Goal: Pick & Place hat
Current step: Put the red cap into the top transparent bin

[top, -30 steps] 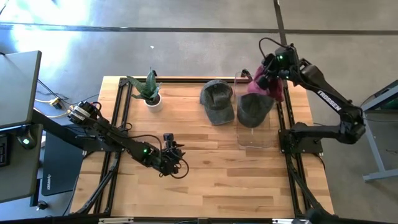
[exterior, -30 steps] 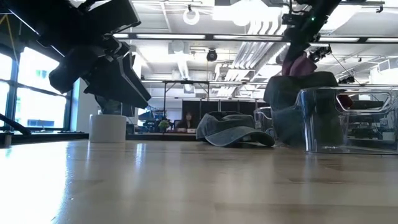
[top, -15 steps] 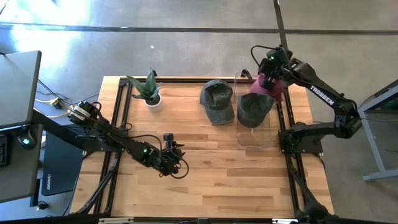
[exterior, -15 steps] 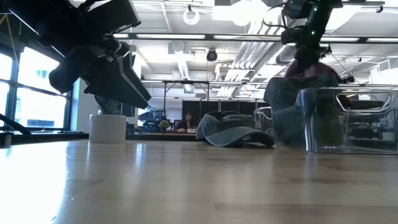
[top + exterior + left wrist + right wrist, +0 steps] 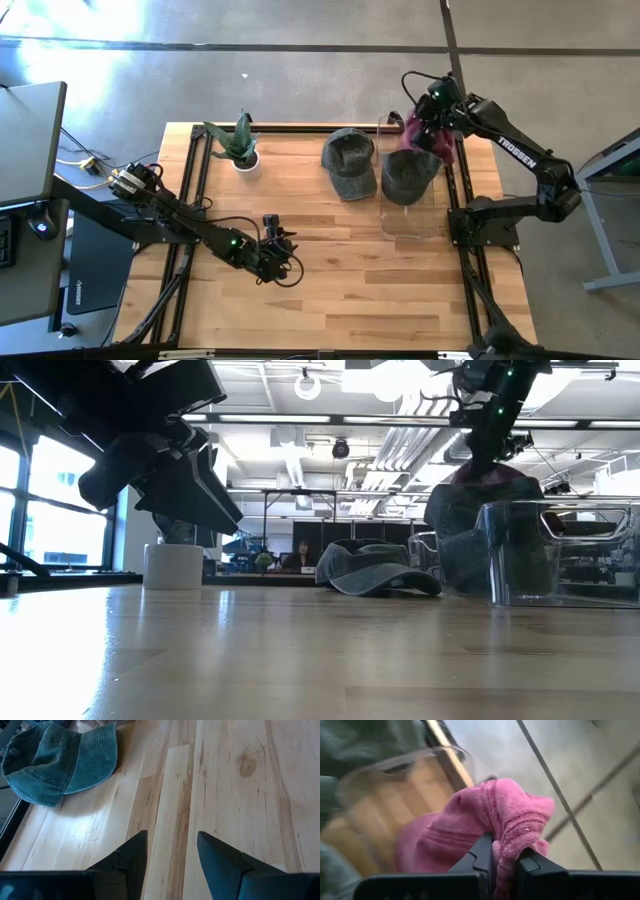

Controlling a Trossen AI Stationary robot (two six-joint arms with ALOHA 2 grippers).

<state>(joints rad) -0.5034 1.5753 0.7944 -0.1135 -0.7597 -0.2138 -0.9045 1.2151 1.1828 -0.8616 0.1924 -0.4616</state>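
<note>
Three hats are showing: two grey-green caps, one point(image 5: 348, 162) lying on the worktop point(image 5: 330, 280) and one point(image 5: 408, 174) sitting in the single clear bin point(image 5: 410, 225), plus one pink knit hat point(image 5: 438, 143). One potted plant point(image 5: 238, 145) is standing nearby. Two robot arms are reaching over.

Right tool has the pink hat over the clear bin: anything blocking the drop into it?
Partly. A grey cap already sits in the clear bin, right under the pink hat pinched in the right tool. The bin is open-topped; nothing else visible blocks the drop.
</note>
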